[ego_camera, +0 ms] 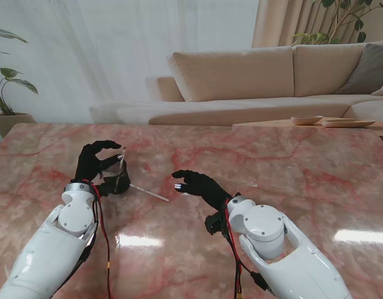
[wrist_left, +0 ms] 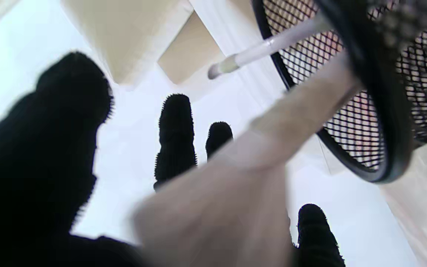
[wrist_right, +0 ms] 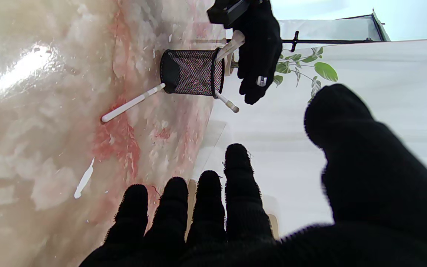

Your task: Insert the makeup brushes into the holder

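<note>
Left hand (ego_camera: 94, 159) curled over holder (ego_camera: 116, 177), opening; right hand (ego_camera: 197, 185) spread, empty.

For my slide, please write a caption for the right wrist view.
Left hand opens by a brush in the mesh holder; another brush lies on the table.
</note>
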Controlling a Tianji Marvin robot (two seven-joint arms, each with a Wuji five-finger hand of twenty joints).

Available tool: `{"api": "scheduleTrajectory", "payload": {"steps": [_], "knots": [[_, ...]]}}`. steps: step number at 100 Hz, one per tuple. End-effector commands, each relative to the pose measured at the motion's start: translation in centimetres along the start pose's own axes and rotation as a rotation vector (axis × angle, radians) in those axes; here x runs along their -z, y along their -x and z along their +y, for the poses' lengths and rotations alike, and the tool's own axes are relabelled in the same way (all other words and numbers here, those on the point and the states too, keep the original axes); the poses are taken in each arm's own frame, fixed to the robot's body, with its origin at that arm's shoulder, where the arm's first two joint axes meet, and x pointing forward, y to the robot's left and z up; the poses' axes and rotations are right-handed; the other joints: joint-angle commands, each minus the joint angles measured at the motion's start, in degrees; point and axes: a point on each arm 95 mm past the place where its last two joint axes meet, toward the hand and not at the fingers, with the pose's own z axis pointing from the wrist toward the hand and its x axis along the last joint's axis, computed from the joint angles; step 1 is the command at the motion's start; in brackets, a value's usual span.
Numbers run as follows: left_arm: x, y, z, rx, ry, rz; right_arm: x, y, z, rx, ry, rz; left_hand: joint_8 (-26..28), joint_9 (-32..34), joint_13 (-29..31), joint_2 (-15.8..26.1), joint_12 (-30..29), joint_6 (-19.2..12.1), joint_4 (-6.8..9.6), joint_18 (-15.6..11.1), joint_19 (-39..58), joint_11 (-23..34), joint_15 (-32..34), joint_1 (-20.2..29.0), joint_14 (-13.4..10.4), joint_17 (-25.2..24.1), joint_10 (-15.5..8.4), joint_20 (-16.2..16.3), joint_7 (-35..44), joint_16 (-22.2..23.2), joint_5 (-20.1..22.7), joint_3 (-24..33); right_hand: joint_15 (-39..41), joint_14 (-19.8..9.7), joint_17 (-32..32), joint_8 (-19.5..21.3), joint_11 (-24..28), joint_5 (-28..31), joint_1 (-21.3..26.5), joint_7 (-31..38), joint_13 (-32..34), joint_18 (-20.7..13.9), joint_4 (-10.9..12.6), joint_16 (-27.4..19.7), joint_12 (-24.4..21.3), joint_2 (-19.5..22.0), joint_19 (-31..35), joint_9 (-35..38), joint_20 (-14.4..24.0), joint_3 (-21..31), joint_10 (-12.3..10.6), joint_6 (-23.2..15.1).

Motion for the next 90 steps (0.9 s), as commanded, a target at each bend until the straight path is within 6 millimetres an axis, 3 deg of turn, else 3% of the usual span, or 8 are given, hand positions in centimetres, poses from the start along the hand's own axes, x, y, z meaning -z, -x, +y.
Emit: {"api": "scheduleTrajectory", "payload": {"steps": [1,21,28,37,39,44,66,90], "knots": [[0.2,0.0,-0.8,-0.021,0.016,0.003,0.0,0.3,-0.1,0.023,-0.006,-0.006,0.47,-3.72,-2.97,2.77,-1.57,1.02,1.15,-1.54,-0.6,-1.71,-2.92,-1.68,-1.06,0.05,0.11,-0.44,-2.27,-2.31,-3.96,-4.57,1.36,-0.74,-0.42,0.17,0.45,-0.92,-3.01,0.07,-0.08,-1.13,1.31,1.07,-0.34,-0.15,-0.31,-0.02,-0.25,-0.72,-0.43,-1.59],[0.6,-1.7,-2.6,-0.052,0.066,0.038,-0.3,0.2,0.2,0.133,0.027,-0.017,-1.12,-10.78,-5.24,12.22,-3.75,3.75,3.49,-4.51,-2.4,-3.4,-6.65,0.05,-2.41,0.95,1.42,-4.0,-7.95,-6.08,-10.47,-18.53,5.23,-0.2,-0.52,-0.02,0.07,-0.54,-3.01,0.07,0.52,-0.67,1.77,1.08,-0.99,-0.43,1.68,2.66,1.77,-1.37,-0.55,-1.65],[0.8,-2.7,-3.3,-0.074,0.094,0.055,-0.6,0.1,0.3,0.197,0.064,-0.03,-2.09,-13.63,-5.91,16.81,-4.82,4.65,5.72,-5.17,-2.74,-4.14,-7.72,2.39,-2.98,1.18,1.78,-5.68,-10.17,-7.77,-12.14,-27.36,7.69,0.02,0.57,0.0,0.55,0.36,-2.69,0.47,1.52,-0.17,2.24,1.29,-1.05,-0.65,2.96,4.93,2.17,-1.17,-0.53,-1.5],[1.1,-4.0,-4.1,-0.106,0.134,0.081,-1.2,0.2,0.4,0.293,0.11,-0.052,-3.08,-15.54,-6.36,20.18,-5.41,5.7,7.15,-5.65,-2.64,-4.79,-8.21,3.32,-3.04,1.13,2.39,-6.19,-12.27,-8.44,-13.89,-31.83,9.32,0.65,2.87,-0.03,1.5,1.77,-2.49,1.09,4.65,0.82,3.01,0.99,-1.0,-0.89,4.54,9.09,2.08,-0.14,-0.57,-1.5],[1.2,-4.3,-4.3,-0.116,0.149,0.085,-1.3,0.2,0.4,0.318,0.123,-0.058,-3.39,-16.38,-6.76,21.66,-5.92,5.99,8.12,-5.81,-3.05,-5.03,-8.36,5.07,-3.17,1.36,2.46,-7.18,-12.83,-9.13,-14.27,-36.09,9.74,0.89,3.48,-0.07,1.66,2.24,-2.5,1.32,5.52,1.1,3.18,0.81,-1.03,-1.01,5.1,10.13,1.98,0.19,-0.5,-1.46],[1.5,-4.9,-4.9,-0.145,0.185,0.099,-1.8,0.2,0.5,0.384,0.143,-0.075,-3.83,-17.56,-6.91,23.47,-6.22,6.47,9.07,-6.32,-3.52,-5.53,-9.1,5.77,-3.6,1.54,2.56,-8.09,-13.7,-9.96,-14.89,-38.8,10.38,1.17,4.81,-0.12,2.05,2.79,-2.81,1.55,7.22,1.71,3.18,0.76,-0.97,-0.97,5.92,11.55,1.94,0.18,-0.52,-1.68],[2.5,-7.3,-6.9,-0.241,0.332,0.15,-4.1,0.1,0.4,0.604,0.206,-0.115,-5.69,-21.27,-7.8,26.73,-7.0,9.11,11.2,-8.02,-3.48,-7.0,-9.8,6.24,-4.08,1.86,2.61,-8.71,-17.39,-11.2,-17.76,-40.05,11.72,1.55,8.15,-0.34,3.0,4.26,-3.85,2.28,11.91,2.91,3.37,0.68,-0.85,-1.68,8.76,14.91,1.78,-1.07,-0.4,-1.57],[3.8,-9.1,-7.7,-0.293,0.424,0.193,-6.9,0.3,-1.1,0.729,0.259,-0.104,-6.5,-22.12,-7.95,28.29,-7.26,10.07,11.56,-8.24,-0.97,-7.24,-9.82,5.59,-4.26,1.87,2.58,-6.71,-18.75,-11.96,-18.21,-41.93,12.56,1.44,8.0,-0.6,3.57,4.59,-5.39,2.66,12.93,3.2,3.16,0.84,-0.73,-2.83,10.0,15.58,0.91,-3.38,-0.29,-1.46]]}}
